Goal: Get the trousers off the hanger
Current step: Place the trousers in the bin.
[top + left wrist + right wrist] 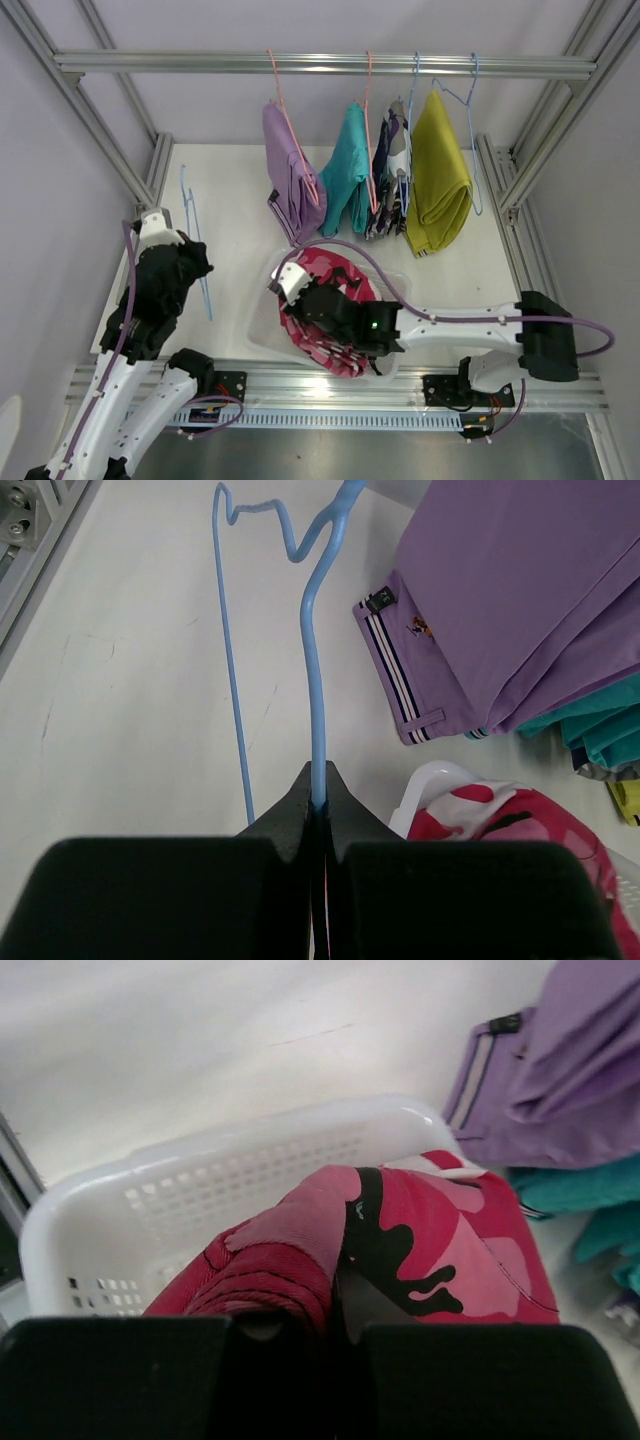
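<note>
The pink-red patterned trousers (335,300) lie bunched in a white basket (262,322). My right gripper (292,287) is shut on a fold of them, and up close that gripper (340,1295) shows cloth (440,1230) draped over its left finger. The empty blue hanger (193,235) is held up above the table at the left. Its wire (316,670) is pinched in my shut left gripper (319,782), which sits at the left (196,266). Lilac (288,178), teal (347,172), camouflage (388,180) and mustard trousers (438,172) hang on hangers from the rail (320,63).
The basket's perforated wall (200,1180) stands just beyond the right gripper. Aluminium frame posts (150,170) flank the table on both sides. The lilac trousers' striped waistband (400,680) hangs close to the blue hanger's hook (260,515).
</note>
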Motion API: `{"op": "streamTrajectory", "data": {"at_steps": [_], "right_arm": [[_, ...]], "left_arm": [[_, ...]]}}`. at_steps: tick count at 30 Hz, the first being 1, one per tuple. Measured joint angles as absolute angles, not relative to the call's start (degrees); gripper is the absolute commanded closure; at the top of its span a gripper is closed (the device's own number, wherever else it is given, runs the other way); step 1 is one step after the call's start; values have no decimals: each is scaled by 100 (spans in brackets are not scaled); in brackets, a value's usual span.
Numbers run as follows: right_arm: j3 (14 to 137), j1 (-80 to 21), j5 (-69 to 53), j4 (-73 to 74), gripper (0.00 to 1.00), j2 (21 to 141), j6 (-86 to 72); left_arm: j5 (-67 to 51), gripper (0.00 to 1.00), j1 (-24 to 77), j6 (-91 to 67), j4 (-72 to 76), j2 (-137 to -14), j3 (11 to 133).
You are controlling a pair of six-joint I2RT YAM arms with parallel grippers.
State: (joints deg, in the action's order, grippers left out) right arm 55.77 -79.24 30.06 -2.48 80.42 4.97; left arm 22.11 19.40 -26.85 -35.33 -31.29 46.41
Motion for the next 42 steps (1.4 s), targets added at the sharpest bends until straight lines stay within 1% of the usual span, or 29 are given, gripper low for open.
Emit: {"op": "streamTrajectory", "data": {"at_steps": [1,2,3,4,5,6,7,9,12,17,19,20,21,23,24,26,29,32,42], "right_arm": [[5690,-7950,2956,-296,86,8246,482],[5784,-7977,2910,-336,80,8412,458],[5878,-8001,2858,-357,78,8571,443],[5975,-8034,2794,-388,70,8735,423],[6066,-8060,2751,-412,58,8875,386],[6158,-8090,2714,-416,48,9006,342],[6250,-8121,2683,-421,36,9135,307],[6420,-8182,2648,-414,26,9347,259],[6539,-8250,2622,-412,20,9535,174],[6539,-8311,2401,-336,18,9491,-25],[6539,-8315,2307,-207,25,9343,-71],[6539,-8320,2265,-150,32,9223,-95],[6539,-8322,2217,-93,56,9078,-128],[6539,-8331,2189,-54,76,8691,-172],[6539,-8331,2209,-58,90,8503,-187],[6534,-8311,2259,-86,99,8169,-220],[6445,-8136,2257,-202,100,7856,-349],[6202,-7900,2233,-349,100,7911,-480],[5481,-7721,1730,-685,100,9531,-1109]], "left_arm": [[2206,100,1940,-2685,-3533,-3114,4641],[2202,99,1940,-2685,-3533,-3098,4637],[2202,99,1940,-2685,-3533,-3085,4633],[2193,100,1940,-2685,-3533,-3068,4626],[2182,100,1940,-2685,-3533,-3057,4622],[2178,100,1940,-2683,-3533,-3052,4617],[2174,100,1940,-2683,-3533,-3050,4617],[2163,100,1940,-2685,-3533,-3048,4617],[2145,99,1940,-2685,-3533,-3046,4615],[2095,100,1944,-2685,-3533,-3041,4615],[2078,100,1944,-2683,-3533,-3041,4613],[2075,99,1944,-2683,-3533,-3041,4613],[2075,100,1944,-2683,-3533,-3041,4613],[2073,99,1944,-2683,-3533,-3035,4606],[2073,100,1944,-2685,-3533,-3033,4606],[2073,100,1944,-2683,-3531,-3033,4606],[2064,100,1944,-2683,-3533,-3030,4606],[2058,100,1944,-2683,-3533,-3030,4606],[2049,100,1944,-2674,-3531,-3028,4604]]}}
